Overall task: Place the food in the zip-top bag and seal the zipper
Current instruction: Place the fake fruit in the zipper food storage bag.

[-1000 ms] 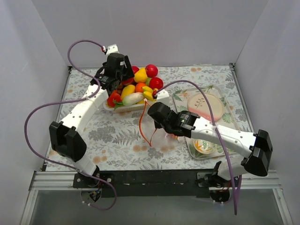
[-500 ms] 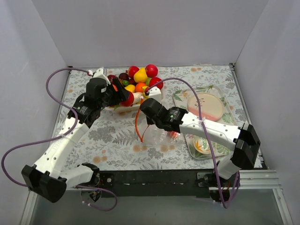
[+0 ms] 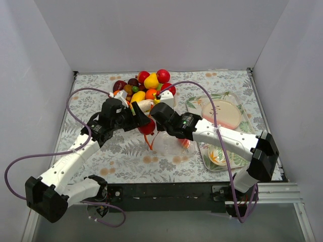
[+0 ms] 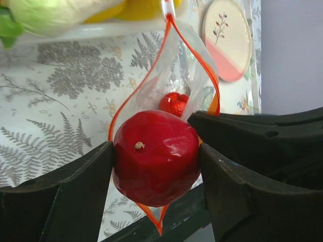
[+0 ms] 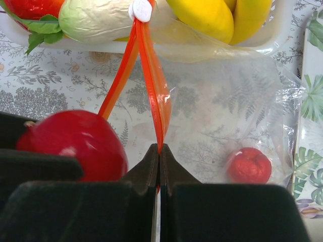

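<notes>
- Red and glossy, the fruit (image 4: pixel 155 157) sits clamped in the left gripper (image 4: pixel 155 169), at the open mouth of the clear bag (image 5: pixel 222 111).
- The right gripper (image 5: pixel 159 151), closed tight, pinches the orange zipper (image 5: pixel 151 85).
- A smaller red piece (image 5: pixel 250 165) lies inside, toward four o'clock.

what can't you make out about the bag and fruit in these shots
- Left wrist: red fruit in the left gripper hides the lower bag mouth.
- Right wrist: the right gripper covers the zipper below its pinch.
- Top external: both grippers mask part of the bag mouth.
- Wrist views: top edge cuts off the basket.
</notes>
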`<action>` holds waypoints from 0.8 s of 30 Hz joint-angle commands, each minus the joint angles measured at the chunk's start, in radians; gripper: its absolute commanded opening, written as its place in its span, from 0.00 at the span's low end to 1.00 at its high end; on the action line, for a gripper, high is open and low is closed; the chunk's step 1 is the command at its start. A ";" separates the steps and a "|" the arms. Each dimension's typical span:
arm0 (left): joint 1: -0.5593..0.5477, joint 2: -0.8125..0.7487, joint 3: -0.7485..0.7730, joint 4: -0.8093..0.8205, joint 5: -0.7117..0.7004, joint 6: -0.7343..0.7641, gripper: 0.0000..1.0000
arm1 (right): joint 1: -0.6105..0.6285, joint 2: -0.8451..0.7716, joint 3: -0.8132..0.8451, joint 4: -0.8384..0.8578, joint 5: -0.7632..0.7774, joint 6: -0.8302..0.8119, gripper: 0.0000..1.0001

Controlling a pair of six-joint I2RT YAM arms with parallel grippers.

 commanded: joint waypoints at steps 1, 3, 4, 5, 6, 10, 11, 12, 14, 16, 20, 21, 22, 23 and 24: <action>-0.057 0.022 -0.014 0.086 0.029 -0.036 0.64 | -0.005 -0.003 0.057 0.011 0.022 0.015 0.01; -0.070 0.036 -0.009 0.096 0.013 -0.034 0.70 | -0.003 -0.007 0.057 0.005 0.022 0.015 0.01; -0.073 0.048 -0.005 0.098 0.004 -0.034 0.75 | -0.005 -0.010 0.054 0.004 0.024 0.017 0.01; -0.073 0.051 -0.002 0.106 -0.002 -0.032 0.87 | -0.005 -0.019 0.051 0.001 0.022 0.020 0.01; -0.073 0.058 0.003 0.112 -0.008 -0.031 0.93 | -0.005 -0.027 0.045 0.002 0.024 0.020 0.01; -0.073 0.067 0.034 0.126 -0.036 -0.019 0.98 | -0.005 -0.055 0.019 0.004 0.024 0.023 0.01; -0.073 0.064 0.046 0.118 -0.045 -0.014 0.98 | -0.005 -0.065 0.010 0.002 0.024 0.024 0.01; -0.073 0.059 0.069 0.115 -0.051 -0.011 0.98 | -0.005 -0.071 0.003 -0.001 0.024 0.026 0.01; -0.073 0.045 0.101 0.098 -0.088 -0.008 0.98 | -0.005 -0.090 -0.020 0.002 0.027 0.026 0.01; -0.071 0.047 0.150 0.086 -0.112 -0.008 0.98 | -0.005 -0.110 -0.033 0.004 0.030 0.024 0.01; -0.055 0.087 0.244 0.035 -0.230 -0.011 0.94 | -0.006 -0.142 -0.040 -0.013 0.033 0.023 0.01; -0.045 0.110 0.265 0.020 -0.256 -0.011 0.91 | -0.006 -0.151 -0.043 -0.015 0.036 0.021 0.01; -0.036 0.123 0.311 0.000 -0.273 -0.002 0.90 | -0.006 -0.171 -0.046 -0.024 0.038 0.020 0.01; -0.021 0.139 0.334 -0.014 -0.331 0.009 0.88 | -0.005 -0.182 -0.047 -0.027 0.041 0.018 0.01; -0.015 0.177 0.357 -0.034 -0.370 0.024 0.87 | -0.006 -0.193 -0.055 -0.035 0.041 0.020 0.01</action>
